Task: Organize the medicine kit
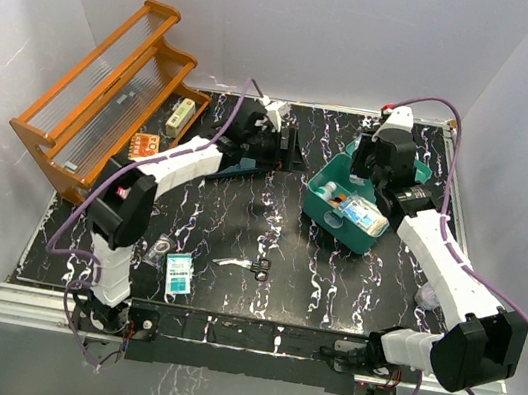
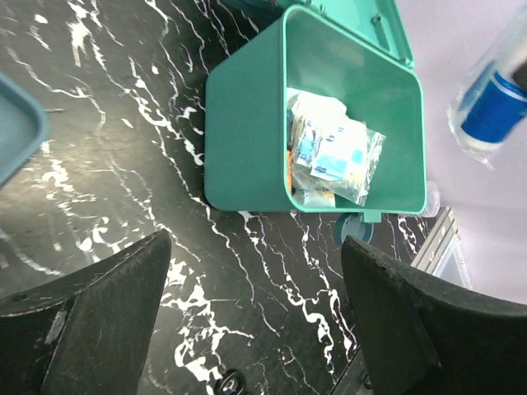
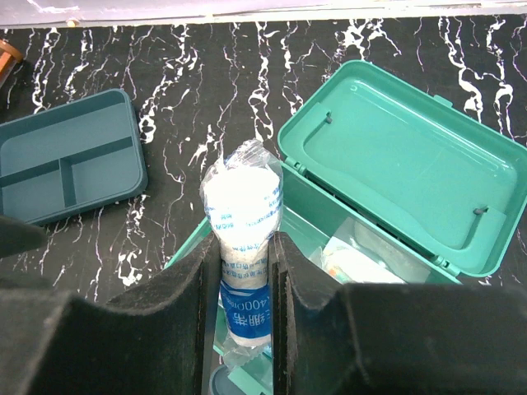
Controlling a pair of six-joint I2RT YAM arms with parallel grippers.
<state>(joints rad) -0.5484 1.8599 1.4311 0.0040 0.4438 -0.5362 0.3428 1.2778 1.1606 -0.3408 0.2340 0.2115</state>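
Note:
The medicine kit (image 1: 328,206) is a teal box standing open right of centre, its lid (image 3: 403,164) tipped back. Inside the medicine kit (image 2: 247,123) lie clear packets (image 2: 333,156). My right gripper (image 3: 245,255) hangs over the box, shut on a white roll in clear wrap with a blue label (image 3: 243,206); that roll (image 2: 492,103) also shows in the left wrist view. My left gripper (image 2: 255,280) hovers above bare table left of the kit, open, with nothing between its fingers (image 2: 123,288).
A dark teal divided tray (image 3: 66,156) lies left of the kit. An orange tiered rack (image 1: 99,94) stands at the far left, with small boxes (image 1: 180,115) beside it. Scissors (image 1: 257,267) and a teal-white box (image 1: 177,272) lie near the front.

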